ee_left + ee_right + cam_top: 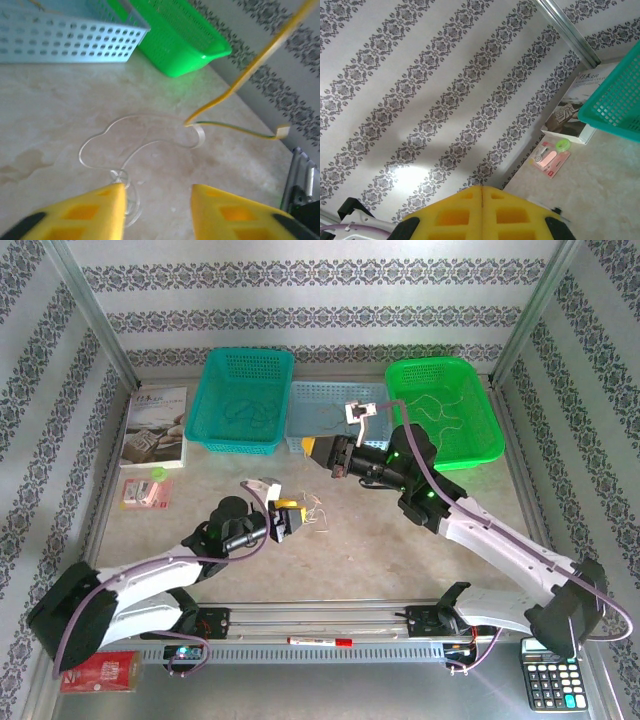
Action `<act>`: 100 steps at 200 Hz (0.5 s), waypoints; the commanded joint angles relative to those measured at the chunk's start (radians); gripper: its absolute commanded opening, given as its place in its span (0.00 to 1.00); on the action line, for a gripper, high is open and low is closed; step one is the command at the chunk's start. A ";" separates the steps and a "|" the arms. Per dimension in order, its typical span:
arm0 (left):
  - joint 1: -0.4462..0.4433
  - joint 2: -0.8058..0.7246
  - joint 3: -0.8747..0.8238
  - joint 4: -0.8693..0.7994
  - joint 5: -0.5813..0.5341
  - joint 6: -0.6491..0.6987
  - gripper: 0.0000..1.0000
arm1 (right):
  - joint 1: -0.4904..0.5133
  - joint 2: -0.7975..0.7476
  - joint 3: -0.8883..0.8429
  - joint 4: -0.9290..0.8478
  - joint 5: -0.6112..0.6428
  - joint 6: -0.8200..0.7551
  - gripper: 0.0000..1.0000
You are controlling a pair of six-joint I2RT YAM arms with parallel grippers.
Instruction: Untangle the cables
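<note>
The left arm stretches low over the surface (370,550). The left hand (292,521) points toward the middle, its fingers (85,215) a moderate gap apart with nothing gripped between them. The right arm reaches in raised from the right. The right hand (318,450) points left, its fingers (455,215) pressed together. The cables (315,508) lie tangled just ahead of the left hand. A whitish loop (150,116) lies flat, and a yellow strand (260,59) rises off it.
</note>
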State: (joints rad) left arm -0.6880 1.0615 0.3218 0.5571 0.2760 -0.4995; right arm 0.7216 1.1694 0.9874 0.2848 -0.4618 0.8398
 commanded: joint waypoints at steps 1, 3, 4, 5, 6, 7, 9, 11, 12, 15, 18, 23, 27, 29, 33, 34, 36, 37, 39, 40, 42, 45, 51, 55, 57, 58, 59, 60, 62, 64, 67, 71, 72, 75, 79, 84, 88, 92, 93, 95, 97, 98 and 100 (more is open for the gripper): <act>-0.010 -0.076 0.022 -0.087 -0.025 0.022 0.49 | -0.013 0.015 -0.026 0.034 -0.021 0.001 0.00; -0.010 -0.082 0.023 -0.091 -0.027 0.022 0.50 | -0.013 0.016 -0.027 0.034 -0.021 0.000 0.00; -0.010 -0.084 0.025 -0.092 -0.026 0.023 0.50 | -0.014 0.018 -0.029 0.034 -0.021 0.001 0.00; -0.010 -0.086 0.026 -0.095 -0.027 0.024 0.51 | -0.013 0.017 -0.029 0.035 -0.021 0.000 0.00; -0.010 -0.089 0.026 -0.096 -0.029 0.025 0.51 | -0.014 0.017 -0.030 0.035 -0.021 0.000 0.00; -0.010 -0.092 0.028 -0.098 -0.030 0.026 0.52 | -0.014 0.019 -0.031 0.036 -0.021 0.001 0.00; -0.010 -0.096 0.030 -0.102 -0.031 0.028 0.53 | -0.014 0.019 -0.032 0.036 -0.022 0.001 0.00; -0.010 -0.101 0.031 -0.105 -0.031 0.029 0.54 | -0.014 0.020 -0.033 0.036 -0.022 0.001 0.00; -0.011 -0.104 0.032 -0.106 -0.031 0.029 0.54 | -0.014 0.021 -0.033 0.035 -0.022 0.001 0.00; -0.011 -0.107 0.037 -0.112 -0.033 0.032 0.56 | -0.014 0.022 -0.036 0.037 -0.023 0.001 0.00; -0.010 -0.113 0.040 -0.116 -0.034 0.035 0.57 | -0.014 0.023 -0.038 0.036 -0.023 0.002 0.00; -0.010 -0.117 0.047 -0.122 -0.037 0.040 0.58 | -0.014 0.024 -0.041 0.040 -0.024 0.002 0.00; -0.010 -0.121 0.054 -0.127 -0.038 0.045 0.60 | -0.014 0.025 -0.043 0.040 -0.025 0.004 0.00; -0.010 -0.121 0.058 -0.129 -0.038 0.048 0.60 | -0.014 0.026 -0.044 0.040 -0.026 0.004 0.00; -0.010 -0.120 0.066 -0.133 -0.037 0.053 0.61 | -0.015 0.026 -0.046 0.042 -0.027 0.004 0.00; -0.010 -0.120 0.068 -0.135 -0.037 0.055 0.61 | -0.015 0.026 -0.047 0.042 -0.027 0.005 0.00; -0.010 -0.120 0.072 -0.137 -0.037 0.057 0.62 | -0.015 0.026 -0.046 0.042 -0.026 0.005 0.00; -0.010 -0.119 0.074 -0.139 -0.037 0.058 0.62 | -0.014 0.026 -0.046 0.042 -0.028 0.005 0.00; -0.010 -0.118 0.078 -0.142 -0.036 0.061 0.62 | -0.014 0.026 -0.048 0.041 -0.029 0.005 0.00; -0.010 -0.117 0.080 -0.142 -0.035 0.062 0.62 | -0.014 0.026 -0.047 0.042 -0.029 0.005 0.00; -0.010 -0.116 0.084 -0.144 -0.034 0.065 0.63 | -0.014 0.027 -0.048 0.043 -0.030 0.006 0.00; -0.010 -0.114 0.089 -0.146 -0.032 0.068 0.64 | -0.014 0.026 -0.049 0.044 -0.031 0.007 0.00; -0.010 -0.107 0.100 -0.151 -0.031 0.075 0.65 | -0.013 0.024 -0.051 0.045 -0.032 0.006 0.00; -0.011 -0.102 0.107 -0.153 -0.029 0.080 0.66 | -0.012 0.024 -0.053 0.045 -0.031 0.007 0.00; -0.011 -0.101 0.110 -0.155 -0.027 0.083 0.66 | -0.012 0.023 -0.053 0.045 -0.032 0.008 0.00; -0.010 -0.099 0.111 -0.155 -0.026 0.084 0.66 | -0.011 0.023 -0.053 0.044 -0.033 0.008 0.00; -0.011 -0.097 0.113 -0.155 -0.026 0.085 0.66 | -0.012 0.023 -0.053 0.044 -0.033 0.008 0.00; -0.010 -0.095 0.115 -0.154 -0.026 0.087 0.67 | -0.012 0.022 -0.053 0.044 -0.033 0.008 0.00; -0.010 -0.094 0.118 -0.155 -0.026 0.089 0.67 | -0.013 0.021 -0.053 0.045 -0.032 0.008 0.00; -0.010 -0.090 0.121 -0.155 -0.025 0.090 0.67 | -0.012 0.020 -0.054 0.045 -0.033 0.008 0.00; -0.011 -0.089 0.125 -0.156 -0.025 0.093 0.67 | -0.013 0.019 -0.057 0.045 -0.032 0.008 0.00; -0.010 -0.083 0.130 -0.155 -0.024 0.096 0.68 | -0.012 0.018 -0.057 0.045 -0.033 0.009 0.00; -0.010 -0.082 0.131 -0.155 -0.024 0.098 0.68 | -0.012 0.018 -0.058 0.045 -0.033 0.009 0.00; -0.010 -0.078 0.134 -0.155 -0.024 0.099 0.68 | -0.013 0.017 -0.060 0.045 -0.034 0.011 0.00; -0.010 -0.072 0.138 -0.151 -0.024 0.102 0.68 | -0.011 0.015 -0.061 0.045 -0.034 0.010 0.00; -0.010 -0.063 0.143 -0.149 -0.024 0.107 0.68 | -0.011 0.015 -0.063 0.047 -0.034 0.012 0.00; -0.010 -0.058 0.148 -0.147 -0.025 0.110 0.69 | -0.010 0.014 -0.064 0.046 -0.034 0.014 0.00; -0.010 -0.052 0.152 -0.145 -0.024 0.115 0.69 | -0.009 0.012 -0.065 0.047 -0.037 0.015 0.00; -0.010 -0.051 0.153 -0.145 -0.025 0.115 0.69 | -0.010 0.012 -0.066 0.047 -0.037 0.016 0.00; -0.010 -0.049 0.154 -0.143 -0.026 0.116 0.69 | -0.008 0.011 -0.066 0.048 -0.037 0.017 0.00; -0.010 -0.045 0.158 -0.143 -0.026 0.118 0.69 | -0.008 0.011 -0.067 0.048 -0.038 0.016 0.00; -0.010 -0.044 0.160 -0.143 -0.028 0.119 0.69 | -0.007 0.010 -0.068 0.049 -0.038 0.017 0.00; -0.010 -0.042 0.162 -0.142 -0.028 0.122 0.69 | -0.007 0.010 -0.068 0.049 -0.038 0.018 0.00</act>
State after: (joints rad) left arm -0.6880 0.9947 0.4427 0.4320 0.2539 -0.4301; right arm 0.7151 1.1984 0.9363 0.2897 -0.4744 0.8425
